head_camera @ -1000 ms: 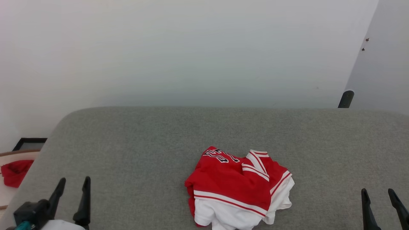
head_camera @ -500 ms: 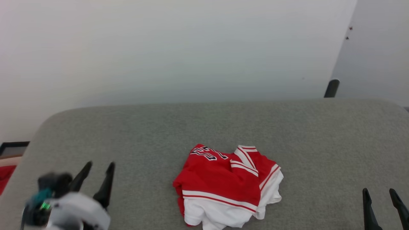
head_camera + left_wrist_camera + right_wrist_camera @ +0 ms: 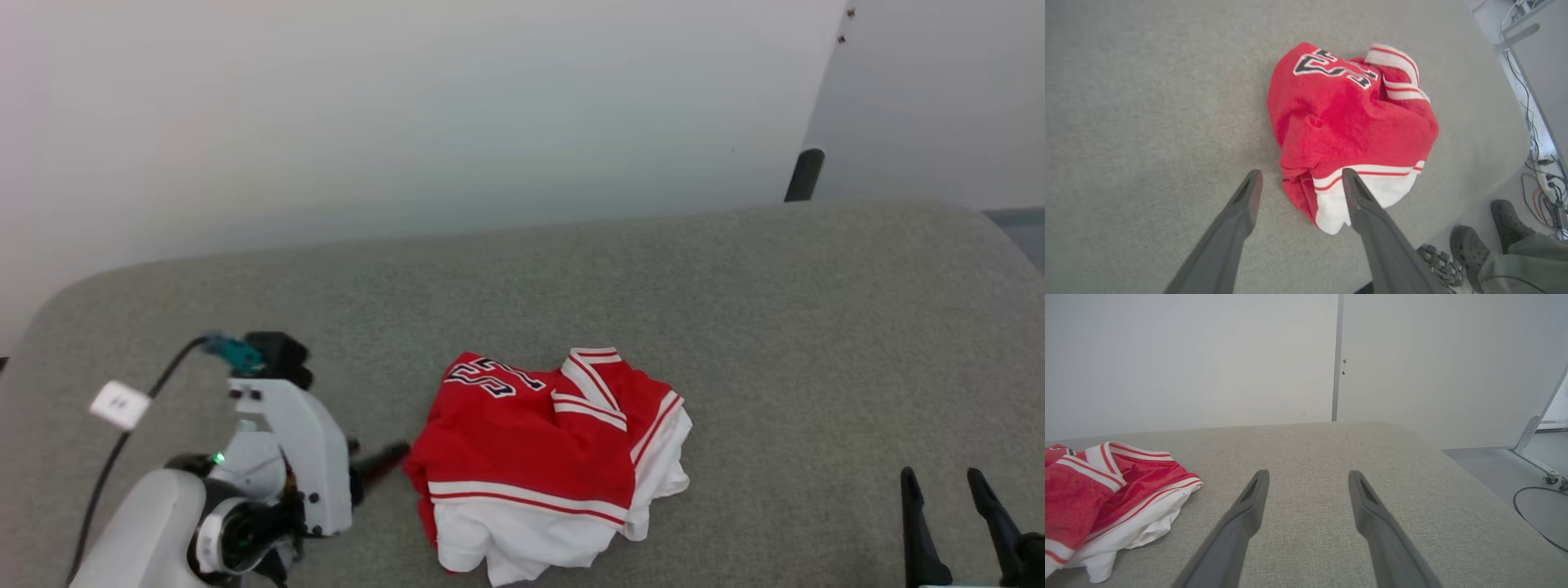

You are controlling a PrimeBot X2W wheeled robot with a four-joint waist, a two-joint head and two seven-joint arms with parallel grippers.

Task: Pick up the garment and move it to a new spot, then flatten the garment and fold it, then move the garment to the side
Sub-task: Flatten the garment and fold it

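The garment [image 3: 547, 457] lies crumpled on the grey padded surface [image 3: 735, 310]: a red jersey with white sleeves, striped trim and a black-and-white number on top. My left gripper [image 3: 396, 453] reaches in from the lower left, its tip right at the garment's left edge. In the left wrist view the left gripper [image 3: 1301, 173] stands open above the garment [image 3: 1347, 122], one finger over the white hem and the other over bare surface. My right gripper [image 3: 940, 475] is open at the lower right, well apart from the cloth. The right gripper [image 3: 1308, 473] holds nothing, with the garment [image 3: 1094, 490] to its left.
A pale wall rises behind the surface, with a dark post [image 3: 804, 174] at the back right. Off the surface's rounded edge, the left wrist view shows a person's feet in dark shoes [image 3: 1470, 249] and cables on the floor [image 3: 1543, 171].
The head camera has turned, so the scene sits higher and further left. My left arm has swung in from the lower left corner to the garment's left edge. The right gripper holds still.
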